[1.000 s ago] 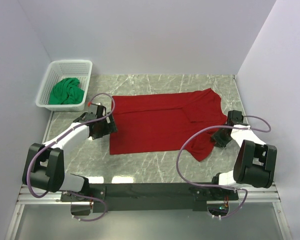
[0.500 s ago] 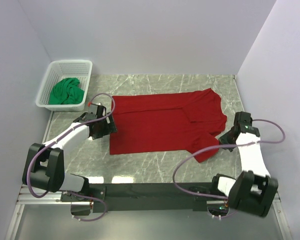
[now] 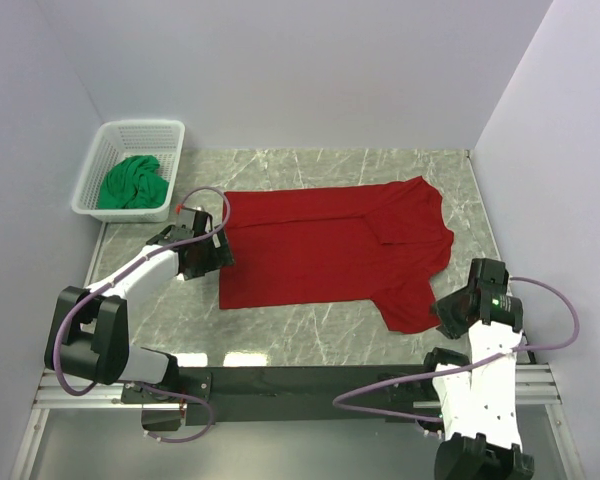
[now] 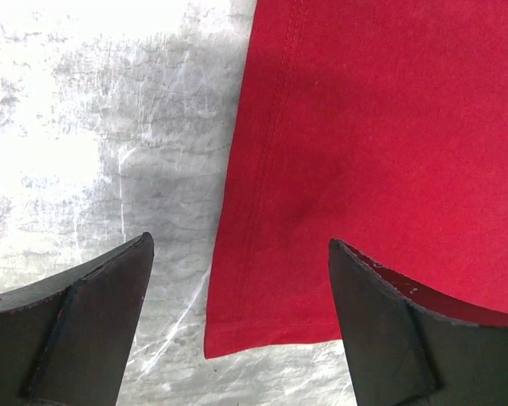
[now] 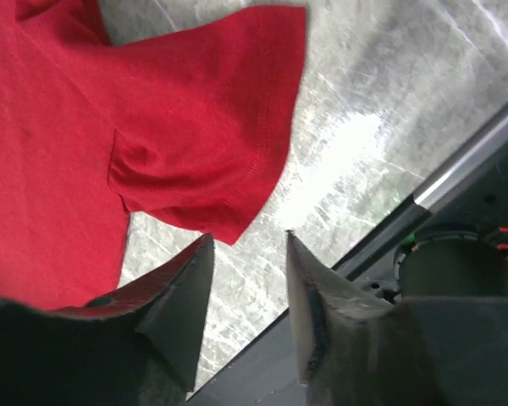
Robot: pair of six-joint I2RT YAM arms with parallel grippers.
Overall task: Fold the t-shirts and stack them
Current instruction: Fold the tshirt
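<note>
red t-shirt [image 3: 320, 250] sleeve released; right fingers [image 5: 178, 313] withdrawn.

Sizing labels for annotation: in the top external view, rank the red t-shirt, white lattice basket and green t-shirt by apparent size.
1. Spread deep red fabric t-shirt
2. White plastic lattice basket
3. Bunched bright green fabric t-shirt, lying inside that basket, so clearly smaller.

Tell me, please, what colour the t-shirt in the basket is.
The t-shirt in the basket is plain bright green; best seen from the top.
</note>
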